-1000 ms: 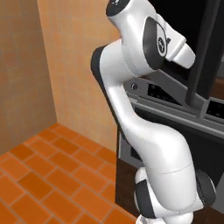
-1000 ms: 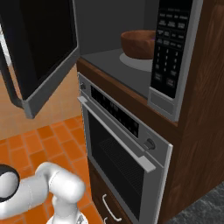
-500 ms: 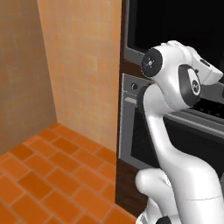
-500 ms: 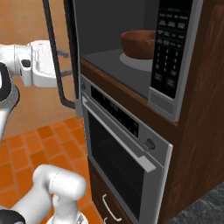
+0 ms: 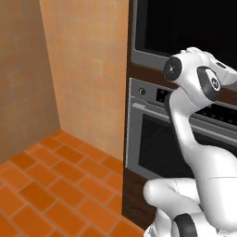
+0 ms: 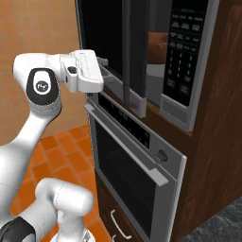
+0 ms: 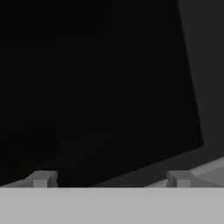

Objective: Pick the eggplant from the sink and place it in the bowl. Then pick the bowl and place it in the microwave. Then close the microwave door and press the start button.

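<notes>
The gripper (image 7: 109,178) is right up against the black glass of the microwave door (image 6: 124,52), its 2 fingertips (image 7: 41,178) spread wide with nothing between them. From the right base camera the door is nearly shut, with just a narrow gap at its 3 o'clock edge, and through that gap a sliver of the brown bowl (image 6: 158,47) shows inside the microwave (image 6: 185,99). The eggplant cannot be made out from here. The white hand sits at 9 o'clock of the door, level with its lower half. The button panel (image 6: 181,52) is at 3 o'clock of the door, and the steel oven (image 6: 134,172) is directly below at 6 o'clock. Orange floor tiles (image 5: 41,194) spread out at lower left.
</notes>
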You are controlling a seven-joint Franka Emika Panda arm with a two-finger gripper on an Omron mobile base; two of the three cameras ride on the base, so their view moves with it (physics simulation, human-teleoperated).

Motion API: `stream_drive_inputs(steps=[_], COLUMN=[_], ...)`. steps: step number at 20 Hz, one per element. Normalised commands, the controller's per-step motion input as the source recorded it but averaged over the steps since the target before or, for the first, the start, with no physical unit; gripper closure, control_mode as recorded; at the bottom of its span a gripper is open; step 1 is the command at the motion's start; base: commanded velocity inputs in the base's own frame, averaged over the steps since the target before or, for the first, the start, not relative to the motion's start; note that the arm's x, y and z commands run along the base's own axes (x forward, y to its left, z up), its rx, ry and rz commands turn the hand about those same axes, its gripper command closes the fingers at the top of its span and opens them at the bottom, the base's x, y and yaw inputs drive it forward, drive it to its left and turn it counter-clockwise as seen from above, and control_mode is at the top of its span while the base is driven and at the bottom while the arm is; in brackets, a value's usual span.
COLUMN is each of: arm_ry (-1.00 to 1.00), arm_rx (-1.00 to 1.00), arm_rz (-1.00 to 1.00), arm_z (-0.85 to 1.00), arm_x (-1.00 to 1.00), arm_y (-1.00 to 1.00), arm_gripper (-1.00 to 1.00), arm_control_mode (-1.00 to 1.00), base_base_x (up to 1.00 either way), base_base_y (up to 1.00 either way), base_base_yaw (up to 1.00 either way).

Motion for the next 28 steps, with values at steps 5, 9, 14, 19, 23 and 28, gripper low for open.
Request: stream_drive_inputs(steps=[5, 9, 14, 19, 23, 28], arm_ry=[0.01, 0.00, -0.07, -0.09, 0.00, 0.03], arm_rx=[0.00, 0.01, 0.00, -0.02, 0.00, 0.00], arm_rz=[0.00, 0.00, 0.01, 0.00, 0.00, 0.03], arm_z=[0.00, 0.00, -0.23, 0.22, 0.19, 0.05], arm_x=[0.64, 0.77, 0.83, -0.70, -1.00, -1.00], arm_y=[-0.24, -0.42, -0.35, 0.48, 0.22, 0.00], arm_gripper=[-1.00, -1.00, -1.00, -1.00, -1.00, -1.00], arm_control_mode=[-1.00, -1.00, -1.00, -1.00, -1.00, -1.00], base_base_x=[0.00, 0.00, 0.00, 0.00, 0.00, 0.00], base_base_y=[0.00, 0.00, 0.00, 0.00, 0.00, 0.00], base_base_yaw=[0.00, 0.00, 0.00, 0.00, 0.00, 0.00])
